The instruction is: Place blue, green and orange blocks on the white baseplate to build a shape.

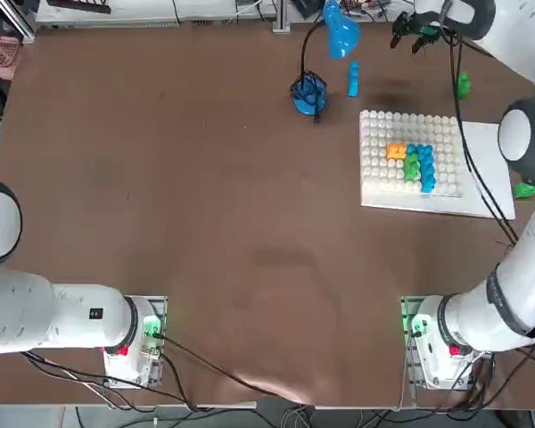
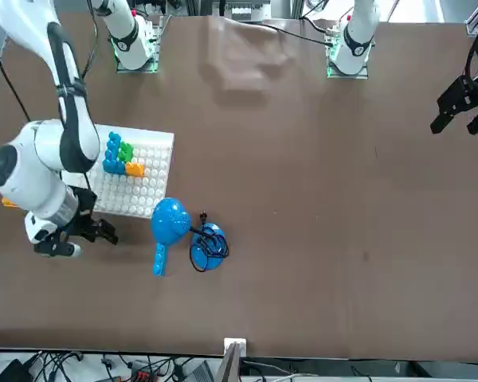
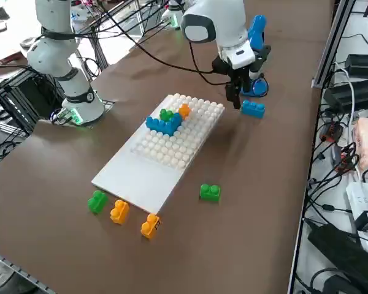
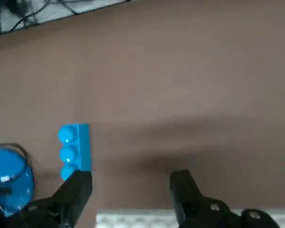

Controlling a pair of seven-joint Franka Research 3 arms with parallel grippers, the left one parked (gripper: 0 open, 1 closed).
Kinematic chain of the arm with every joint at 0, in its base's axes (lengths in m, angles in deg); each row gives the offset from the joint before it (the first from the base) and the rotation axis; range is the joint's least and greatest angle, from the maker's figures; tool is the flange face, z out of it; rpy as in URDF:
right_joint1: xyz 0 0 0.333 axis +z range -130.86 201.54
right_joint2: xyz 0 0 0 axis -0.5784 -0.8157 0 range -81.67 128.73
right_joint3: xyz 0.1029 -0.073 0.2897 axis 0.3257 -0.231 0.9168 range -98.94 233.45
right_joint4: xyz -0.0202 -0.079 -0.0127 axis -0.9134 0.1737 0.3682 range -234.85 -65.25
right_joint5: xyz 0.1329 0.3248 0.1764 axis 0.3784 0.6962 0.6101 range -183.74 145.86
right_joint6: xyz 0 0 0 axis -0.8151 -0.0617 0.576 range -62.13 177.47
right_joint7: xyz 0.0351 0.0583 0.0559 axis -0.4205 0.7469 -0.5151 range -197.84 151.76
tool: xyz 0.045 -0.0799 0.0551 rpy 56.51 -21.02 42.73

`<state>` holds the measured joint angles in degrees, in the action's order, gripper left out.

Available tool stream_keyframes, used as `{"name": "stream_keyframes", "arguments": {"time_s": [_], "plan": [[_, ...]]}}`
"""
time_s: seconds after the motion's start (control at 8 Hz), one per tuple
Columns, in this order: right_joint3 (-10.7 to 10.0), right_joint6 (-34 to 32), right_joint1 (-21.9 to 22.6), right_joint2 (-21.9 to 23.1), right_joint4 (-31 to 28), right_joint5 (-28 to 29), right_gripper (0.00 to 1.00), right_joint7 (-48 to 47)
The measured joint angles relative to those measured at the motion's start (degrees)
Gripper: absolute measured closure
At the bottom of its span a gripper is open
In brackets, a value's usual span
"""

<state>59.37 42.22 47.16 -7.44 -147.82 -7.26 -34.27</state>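
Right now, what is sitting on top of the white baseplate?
On the white baseplate stands a joined cluster of blue, green and orange bricks on its studs; the smooth margin is bare. The studs under the cluster are hidden. The right gripper hovers beyond the plate, jaws open.

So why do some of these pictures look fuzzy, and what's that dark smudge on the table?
Right wrist view: soft overall, the gripper and blue block have blurred edges; the dark band on the table is a shadow. Top view: a faint shadow beside the baseplate. Right side view: sharpest, with glossy highlights on the blocks.
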Motion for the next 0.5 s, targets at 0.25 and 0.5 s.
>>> {"name": "stream_keyframes", "arguments": {"time_s": [0.25,0.5], "plan": [[-0.48,-1.91,1.96,-5.93,7.41,0.01,0.00,-12.39],[-0.56,-2.00,2.97,-10.05,11.35,-0.01,0.00,-18.10]]}}
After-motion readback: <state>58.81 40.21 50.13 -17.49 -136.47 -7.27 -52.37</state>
